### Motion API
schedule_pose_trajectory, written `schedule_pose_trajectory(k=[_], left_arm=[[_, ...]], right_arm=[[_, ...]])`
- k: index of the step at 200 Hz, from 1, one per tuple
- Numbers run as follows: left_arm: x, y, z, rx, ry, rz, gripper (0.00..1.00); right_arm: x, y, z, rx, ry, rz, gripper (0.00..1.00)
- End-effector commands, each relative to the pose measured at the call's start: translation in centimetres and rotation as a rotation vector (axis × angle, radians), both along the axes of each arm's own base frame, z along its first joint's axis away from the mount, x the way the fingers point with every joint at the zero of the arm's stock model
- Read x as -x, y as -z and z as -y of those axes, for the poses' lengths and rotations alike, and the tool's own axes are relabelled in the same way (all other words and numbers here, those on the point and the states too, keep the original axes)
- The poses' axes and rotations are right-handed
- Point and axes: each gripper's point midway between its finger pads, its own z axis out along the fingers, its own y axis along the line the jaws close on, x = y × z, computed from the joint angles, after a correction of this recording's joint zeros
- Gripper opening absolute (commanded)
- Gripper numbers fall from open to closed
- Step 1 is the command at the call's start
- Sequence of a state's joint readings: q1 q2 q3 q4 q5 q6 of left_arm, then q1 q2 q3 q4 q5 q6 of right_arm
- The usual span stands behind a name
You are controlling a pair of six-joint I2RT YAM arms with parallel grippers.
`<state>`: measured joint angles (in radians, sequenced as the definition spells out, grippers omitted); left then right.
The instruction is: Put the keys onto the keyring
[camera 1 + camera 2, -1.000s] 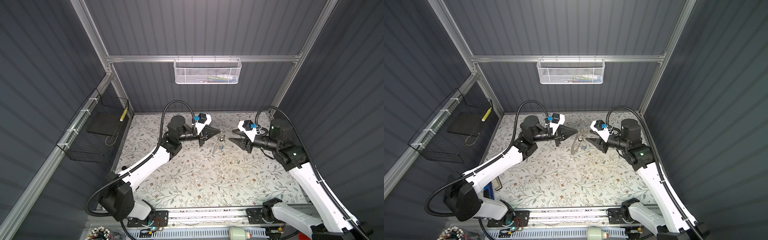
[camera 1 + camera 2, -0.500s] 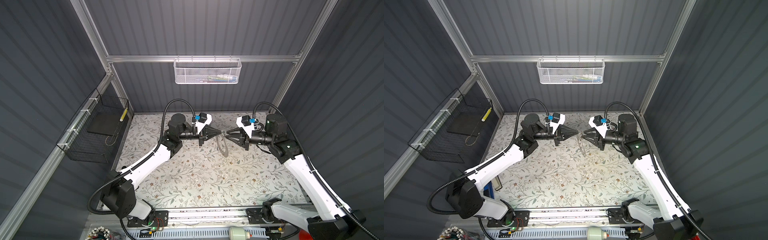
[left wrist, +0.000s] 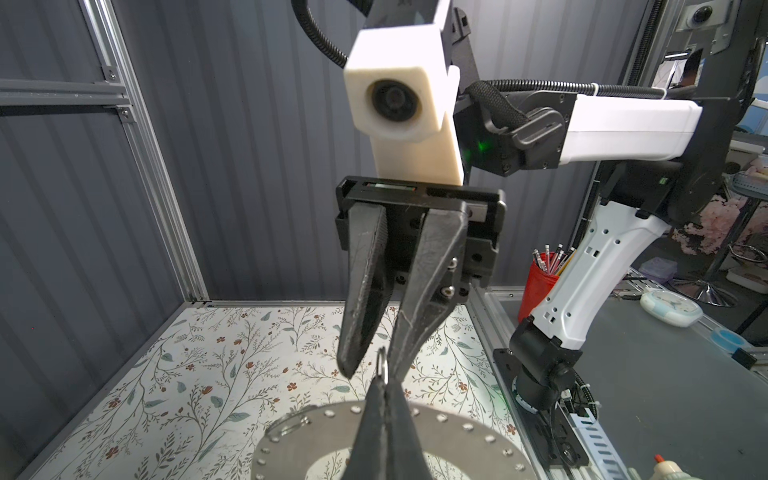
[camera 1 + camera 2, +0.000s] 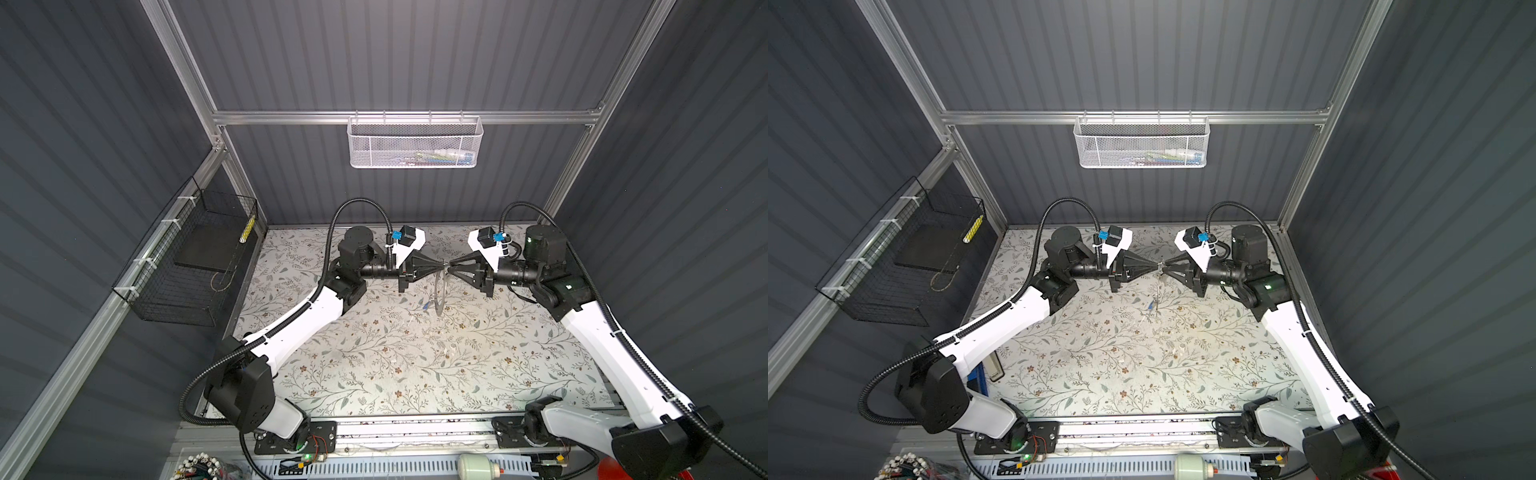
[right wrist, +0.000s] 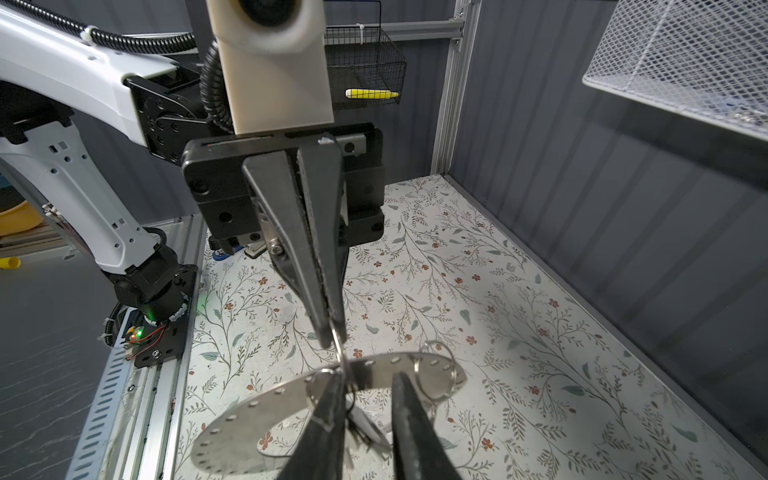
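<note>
Floral-patterned tabletop inside a booth of dark ribbed wall panels; the two arms meet tip to tip above the far half of the surface.

Left gripper: jaws pressed together, pinching the rim of a small steel keyring that stands edge-on just past its tips.

Right gripper: jaws parted by a narrow gap, one tip on either side of that same keyring. The gap is visibly wider than the ring's wire. Whether either tip touches it cannot be told.

Directly below both sets of tips hangs a flat metal disc with a large central opening and a row of holes along its rim. The keyring appears threaded through one of these holes. In both top views the disc shows only as a thin sliver under the grippers.

Two further split rings sit in rim holes just beside the right gripper's fingers.

The keys are small grey metal pieces dangling beneath the disc, seen between the right gripper's fingers. What they hang from cannot be made out.

A blue tag hangs near the disc's lower edge, on the left gripper's side.

Well beyond the grippers, a white mesh basket hangs on the back rail. A black wire basket is mounted on the wall behind the left arm.
</note>
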<state>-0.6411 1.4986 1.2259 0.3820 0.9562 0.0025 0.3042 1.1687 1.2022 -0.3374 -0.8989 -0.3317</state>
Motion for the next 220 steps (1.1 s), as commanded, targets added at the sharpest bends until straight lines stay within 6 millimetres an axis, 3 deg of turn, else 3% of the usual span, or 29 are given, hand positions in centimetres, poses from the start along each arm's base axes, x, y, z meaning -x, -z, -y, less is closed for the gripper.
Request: schedule_pose_trajectory(k=[1,30,98,151,162,173,220], left_arm=[[0.6,-1.9,-0.1,0.031,0.037,0.035,0.00],[0.6,-1.7,0.0,0.022,0.047,0.031,0.00],[0.7,-1.6,0.0,0.017,0.058,0.030,0.00],[0.5,-1.4,0.0,-0.009,0.039,0.044,0.00],[0.1,-1.1,-0.2,-0.052,-0.002,0.080,0.19],[-0.3,-0.6,-0.7,-0.133,-0.051,0.142,0.28],[-1.8,-1.3,-2.6,-0.359,-0.198,0.291,0.31]], right_arm=[[0.3,-1.6,0.0,-0.022,-0.014,0.027,0.18],[0.7,-1.8,-0.1,-0.031,-0.034,0.035,0.12],[1.4,-1.9,-0.6,-0.059,-0.092,0.017,0.11],[1.5,-1.3,-0.5,-0.040,-0.097,-0.008,0.00],[1.4,-1.0,-0.4,-0.021,-0.085,-0.016,0.00],[1.6,-0.5,-0.2,0.010,-0.074,-0.036,0.00],[1.6,1.0,0.7,0.126,-0.033,-0.125,0.00]])
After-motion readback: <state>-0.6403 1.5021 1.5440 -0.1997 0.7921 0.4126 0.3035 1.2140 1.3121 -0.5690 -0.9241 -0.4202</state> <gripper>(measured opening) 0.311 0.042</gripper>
